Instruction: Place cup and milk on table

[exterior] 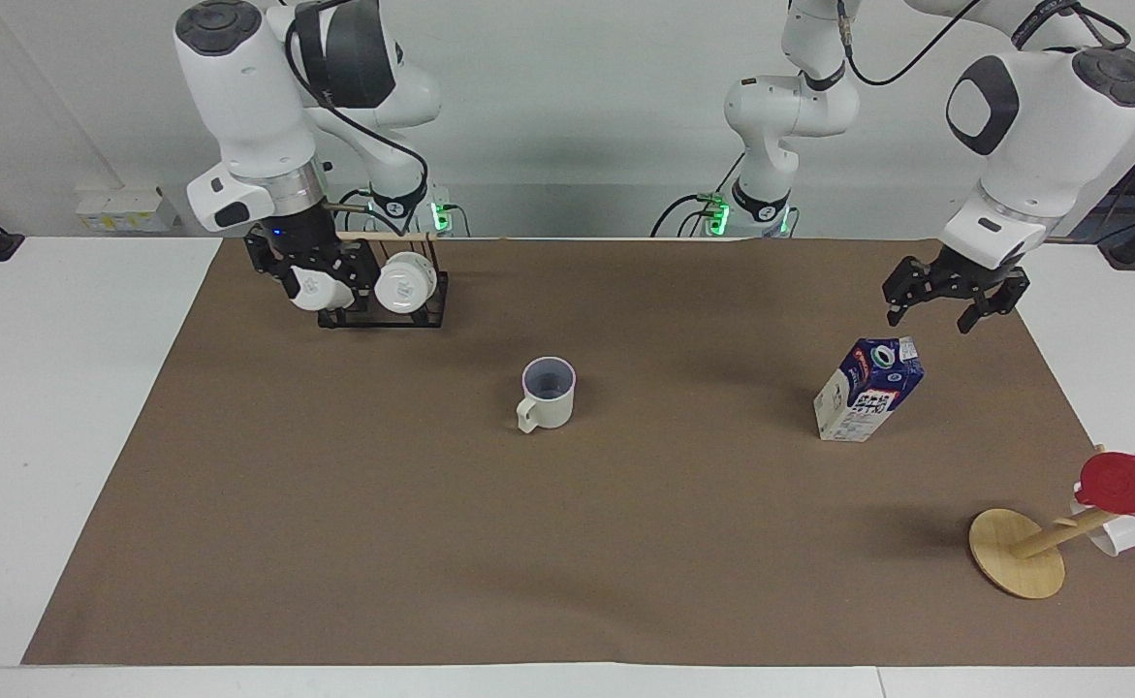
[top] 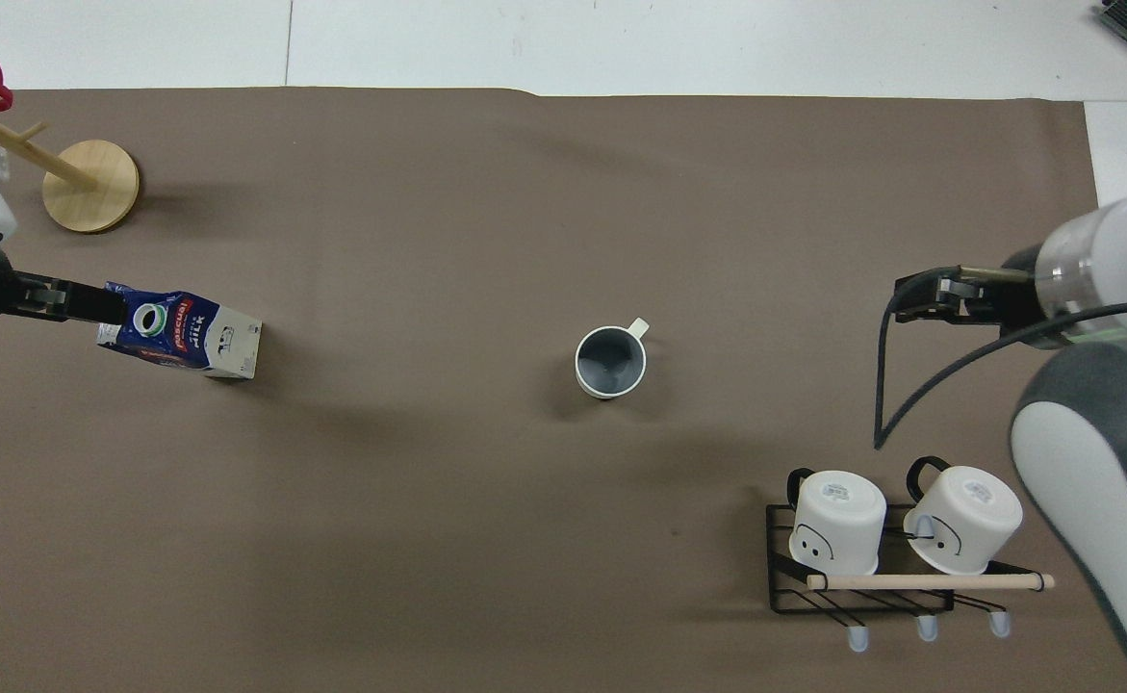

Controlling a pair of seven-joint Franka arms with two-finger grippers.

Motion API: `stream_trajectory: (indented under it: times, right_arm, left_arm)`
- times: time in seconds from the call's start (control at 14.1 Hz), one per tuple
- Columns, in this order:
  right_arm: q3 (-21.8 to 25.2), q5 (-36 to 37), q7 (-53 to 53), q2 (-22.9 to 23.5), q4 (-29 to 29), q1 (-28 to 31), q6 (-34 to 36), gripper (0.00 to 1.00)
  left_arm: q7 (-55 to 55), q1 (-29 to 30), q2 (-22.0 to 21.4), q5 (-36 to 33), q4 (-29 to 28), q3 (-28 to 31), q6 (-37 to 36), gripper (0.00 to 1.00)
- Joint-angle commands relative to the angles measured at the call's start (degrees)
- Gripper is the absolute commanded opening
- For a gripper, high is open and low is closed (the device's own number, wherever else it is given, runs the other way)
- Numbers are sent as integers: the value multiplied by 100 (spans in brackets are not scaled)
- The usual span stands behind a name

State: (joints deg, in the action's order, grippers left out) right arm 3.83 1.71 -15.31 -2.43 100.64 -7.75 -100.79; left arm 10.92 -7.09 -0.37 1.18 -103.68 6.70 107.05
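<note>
Cup [exterior: 548, 392] standing mid-frame, milk carton [exterior: 868, 389] upright, centre-right; left gripper [exterior: 952, 297] open above it, right gripper [exterior: 302, 269] open, upper left. Next: grasping carton.

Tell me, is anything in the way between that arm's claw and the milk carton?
Nothing visible. The left gripper hangs open in the air above the milk, which stands alone on the table.

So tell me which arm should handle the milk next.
Left, probably. The left gripper hangs open just above the milk, while the right gripper is up by the mug rack, past the cup.
</note>
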Motion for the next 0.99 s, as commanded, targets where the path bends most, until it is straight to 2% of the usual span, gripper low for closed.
stream_trajectory:
  times: [0.0, 0.21, 0.35, 0.71, 0.78, 0.92]
  right_arm:
    - [-49, -145, 676, -179, 79, 439, 130, 100]
    - [-49, -84, 810, -39, -675, 555, 603, 100]
    - [-49, -4, 819, -30, -870, 555, 753, 100]
    - [-40, 93, 880, -30, -1493, 564, 1746, 100]
    - [-40, 14, 871, -108, -1451, 564, 1678, 100]
    - [-31, -48, 819, -397, -961, 625, 1580, 100]
  left_arm:
    - [-37, -73, 125, -65, -170, 41, 307, 100]
    - [-81, -91, 231, -56, -319, 33, 570, 100]
    - [-98, -204, 248, -47, -442, 33, 763, 100]
    - [-230, -328, 389, -47, -610, 33, 923, 100]
    - [-230, -328, 380, -47, -644, 33, 879, 100]
    - [-204, -319, 319, -47, -759, 41, 887, 100]
